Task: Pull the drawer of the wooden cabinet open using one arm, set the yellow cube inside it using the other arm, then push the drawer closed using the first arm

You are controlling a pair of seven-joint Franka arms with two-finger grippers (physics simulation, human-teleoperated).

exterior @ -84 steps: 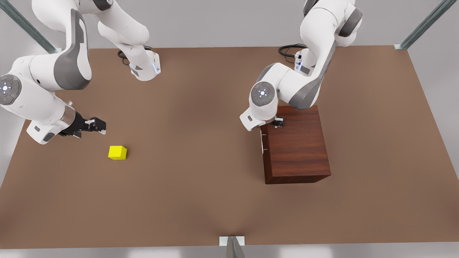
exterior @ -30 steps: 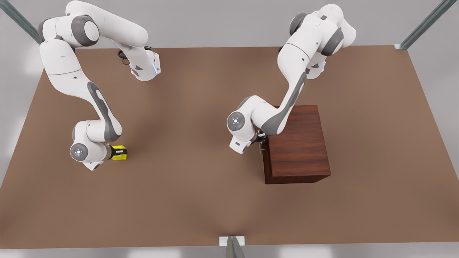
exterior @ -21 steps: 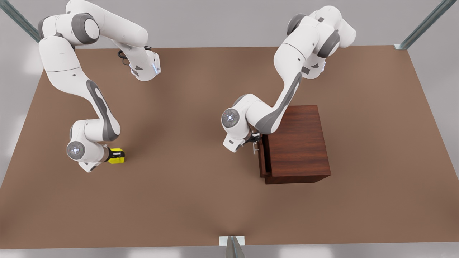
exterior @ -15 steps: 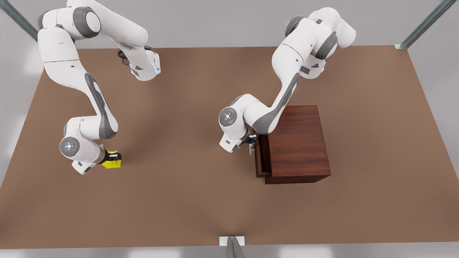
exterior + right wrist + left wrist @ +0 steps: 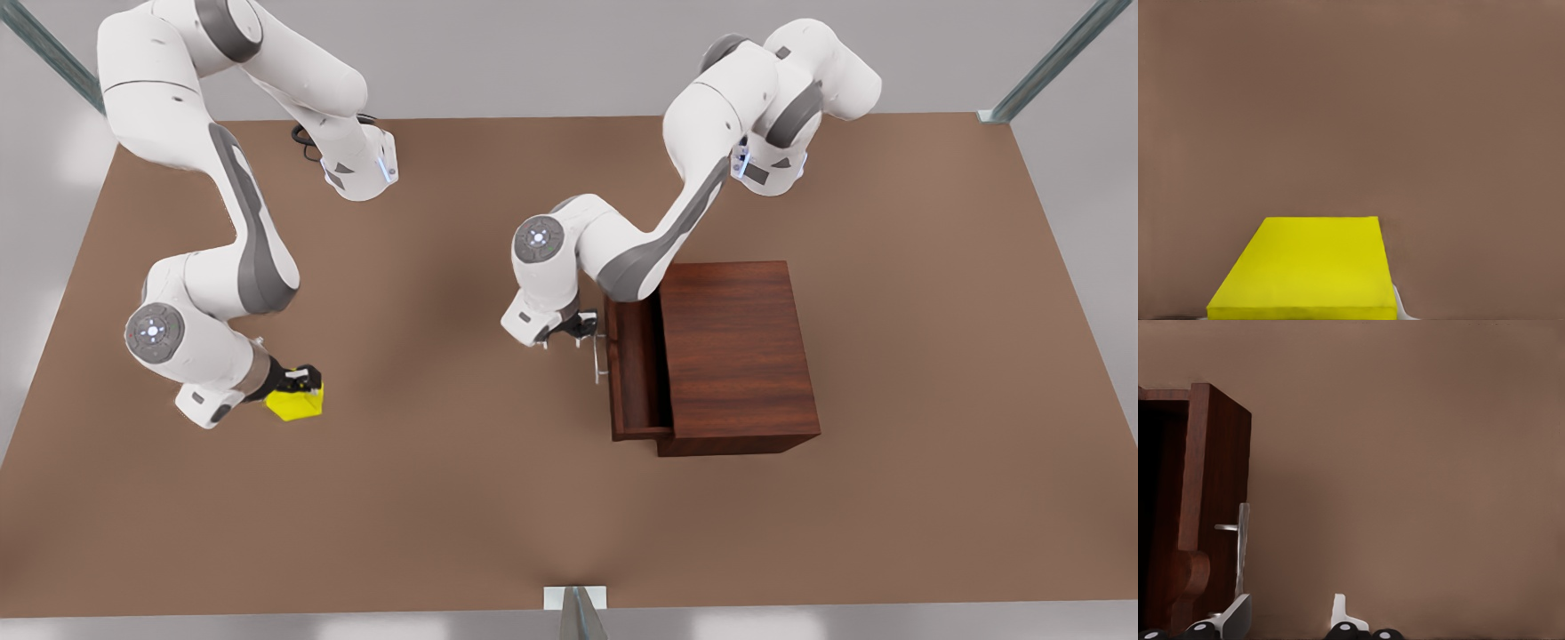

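Table (image 5: 498,498): brown, bare.
Wooden cabinet (image 5: 738,356): front view's right.
Drawer (image 5: 633,373): pulled partway out toward front view's left.
Left gripper (image 5: 576,331): at the silver handle (image 5: 597,360); fingers (image 5: 1339,613) apart, grip on bar unclear.
Right gripper (image 5: 300,384): front view's left, clamped on yellow cube (image 5: 295,403), cube tilted.
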